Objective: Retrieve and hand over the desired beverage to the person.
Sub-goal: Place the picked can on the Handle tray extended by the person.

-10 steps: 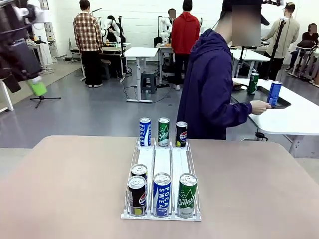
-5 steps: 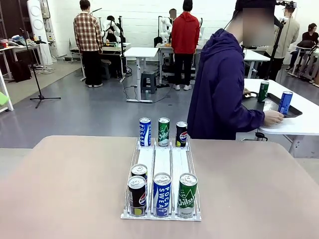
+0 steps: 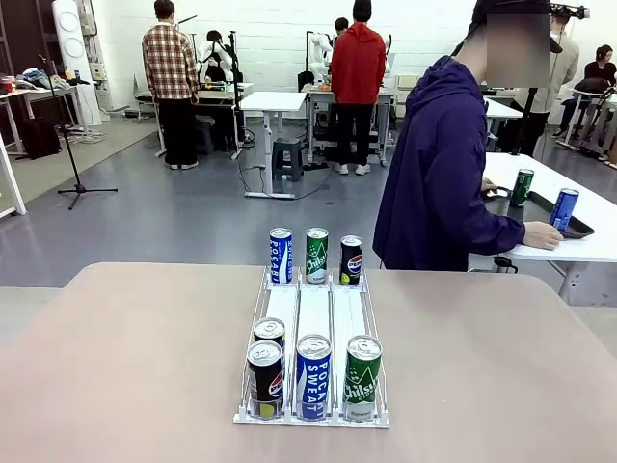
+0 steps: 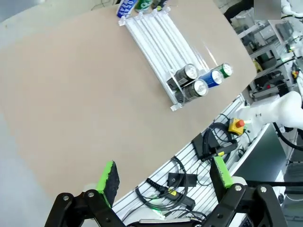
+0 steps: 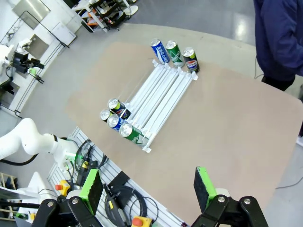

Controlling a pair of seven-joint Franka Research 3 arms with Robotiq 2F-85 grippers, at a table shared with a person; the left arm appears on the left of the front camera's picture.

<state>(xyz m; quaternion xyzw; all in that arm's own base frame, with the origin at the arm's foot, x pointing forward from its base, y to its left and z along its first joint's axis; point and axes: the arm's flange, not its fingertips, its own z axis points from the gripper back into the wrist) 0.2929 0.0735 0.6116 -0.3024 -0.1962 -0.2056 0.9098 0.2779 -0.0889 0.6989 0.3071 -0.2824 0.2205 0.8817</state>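
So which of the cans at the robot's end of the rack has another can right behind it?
The black Pepsi can in the left lane: a second can stands directly behind it. The blue Pocari Sweat can and green Chilsung can stand alone.

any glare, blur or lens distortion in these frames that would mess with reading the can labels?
Front view: sharp, even light, near cans readable. Left wrist view: wide-angle, rolled, cans small, labels unreadable. Right wrist view: table edge curves, floor glare at top right, rack sharp but can print tiny.

Person (image 3: 439, 174) farther right than before.
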